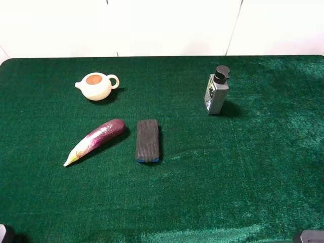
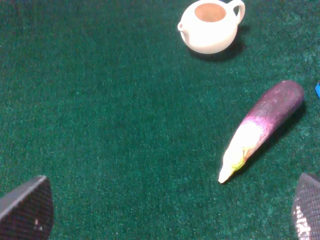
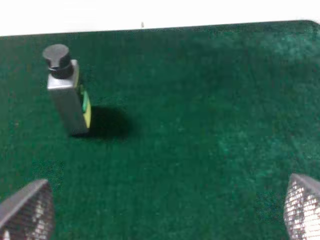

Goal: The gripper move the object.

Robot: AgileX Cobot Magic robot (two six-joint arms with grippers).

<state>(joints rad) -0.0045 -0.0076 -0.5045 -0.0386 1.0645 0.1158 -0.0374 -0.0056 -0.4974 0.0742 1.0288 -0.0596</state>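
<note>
The board eraser (image 1: 148,140) lies flat on the green cloth near the middle, dark felt face up, with a blue edge showing at its near end. A blue sliver of it (image 2: 317,90) shows at the edge of the left wrist view. My left gripper (image 2: 167,215) is open and empty, fingers spread wide, well short of the eraser near the front left corner. My right gripper (image 3: 165,212) is open and empty, fingers spread wide, near the front right corner and far from the eraser.
A purple eggplant (image 1: 96,140) lies just left of the eraser. A cream teapot (image 1: 96,86) stands at the back left. A grey pump bottle (image 1: 216,91) stands upright at the back right. The green cloth (image 1: 228,177) ends at a white wall behind.
</note>
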